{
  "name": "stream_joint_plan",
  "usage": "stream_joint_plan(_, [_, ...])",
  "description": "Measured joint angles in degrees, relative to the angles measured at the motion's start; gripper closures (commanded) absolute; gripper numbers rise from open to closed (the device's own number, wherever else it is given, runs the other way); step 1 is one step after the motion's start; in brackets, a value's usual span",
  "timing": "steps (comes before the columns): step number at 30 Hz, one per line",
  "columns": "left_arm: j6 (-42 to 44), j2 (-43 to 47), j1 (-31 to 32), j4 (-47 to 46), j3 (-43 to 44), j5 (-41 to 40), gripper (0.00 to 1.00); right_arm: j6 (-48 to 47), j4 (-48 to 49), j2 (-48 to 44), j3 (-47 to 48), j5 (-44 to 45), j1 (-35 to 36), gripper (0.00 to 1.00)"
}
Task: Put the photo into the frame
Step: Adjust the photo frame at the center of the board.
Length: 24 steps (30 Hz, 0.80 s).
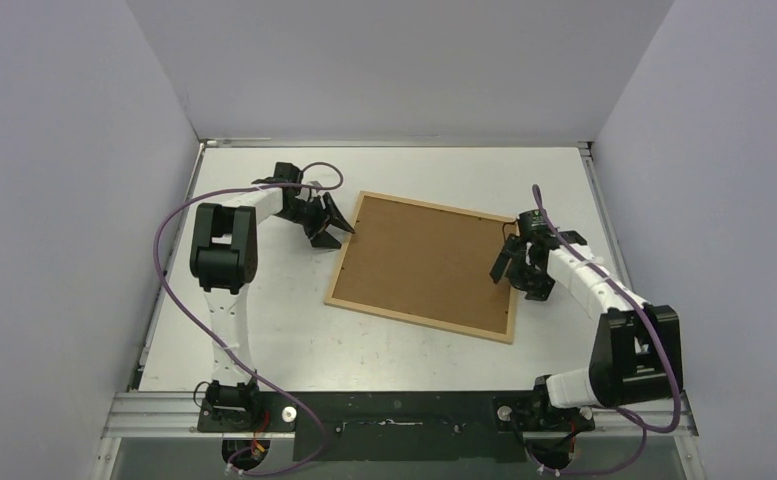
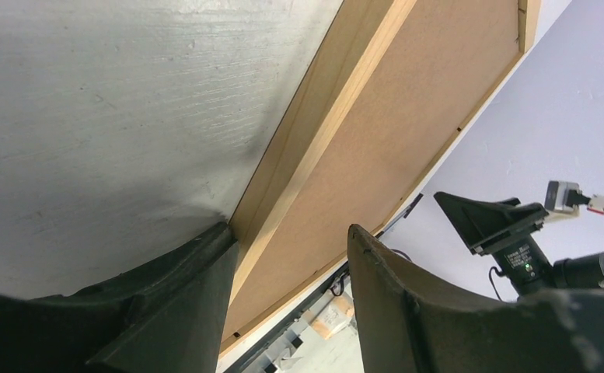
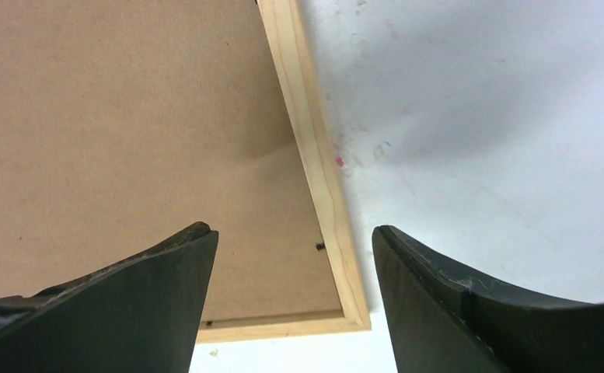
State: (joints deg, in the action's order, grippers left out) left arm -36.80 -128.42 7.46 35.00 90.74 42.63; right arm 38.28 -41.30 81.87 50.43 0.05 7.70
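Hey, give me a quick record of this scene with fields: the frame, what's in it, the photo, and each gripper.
frame: light wood frame lying on the table, set askew
in the frame: brown backing panel fills it
photo: not in view
left gripper: open, at the frame's far left corner, wood strip between its fingers
right gripper: open, over the frame's right edge, holding nothing

Brown hardboard panel (image 1: 426, 262) lies flat on white table (image 1: 264, 330).
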Motion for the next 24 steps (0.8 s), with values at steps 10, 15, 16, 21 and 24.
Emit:
stream_joint_plan(10, [-0.02,0.04,-0.70,0.28,-0.09,0.02,0.46,0.09,-3.58,-6.14,0.20,3.82,-0.48,0.20])
stream_joint_plan(15, [0.24,0.33,-1.20,0.39,-0.17,-0.31,0.46,2.10,-0.61,-1.16,1.27,4.13,-2.99,0.39])
stream_joint_plan(16, [0.31,0.37,-1.25,0.39,-0.22,-0.37,0.46,2.32,0.39,0.61,1.70,4.04,-3.65,0.43])
stream_joint_plan(21, [0.96,0.70,-1.29,0.33,-0.59,-0.57,0.46,2.19,4.96,6.01,4.04,3.91,-6.01,0.52])
stream_joint_plan(24, [1.05,0.76,-1.31,0.31,-0.66,-0.63,0.46,0.87,6.93,8.61,7.28,4.24,-6.91,0.54])
